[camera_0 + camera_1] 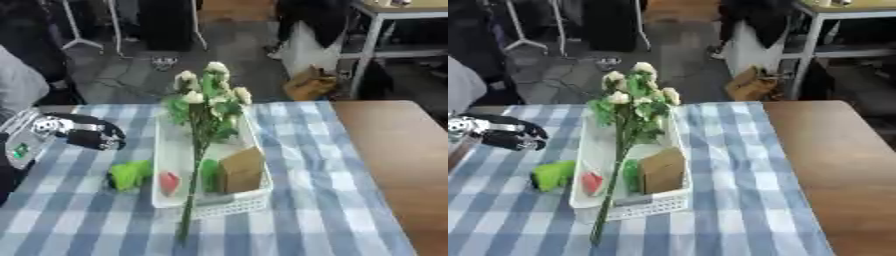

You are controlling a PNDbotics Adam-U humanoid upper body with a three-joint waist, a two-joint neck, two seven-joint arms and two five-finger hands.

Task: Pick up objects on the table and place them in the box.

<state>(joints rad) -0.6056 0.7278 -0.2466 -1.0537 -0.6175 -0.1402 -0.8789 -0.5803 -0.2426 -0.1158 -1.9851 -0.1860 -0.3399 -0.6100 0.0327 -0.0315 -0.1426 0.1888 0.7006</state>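
One green object (129, 174) beside white box (171, 150), left robot hand (87, 132) nearby, open, holding nothing

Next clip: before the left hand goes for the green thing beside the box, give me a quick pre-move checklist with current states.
1. Green object on the cloth, outside the white box, unobstructed: ok.
2. Left hand empty: looks so, fingers open, nothing visibly held: ok.
3. Room in the box: cardboard piece, red item and flower stem already fill it, some floor free at the far end: ok.
4. Flowers fully inside: not ok, stem overhangs the near rim.
5. Right hand position: cannot tell, out of view.
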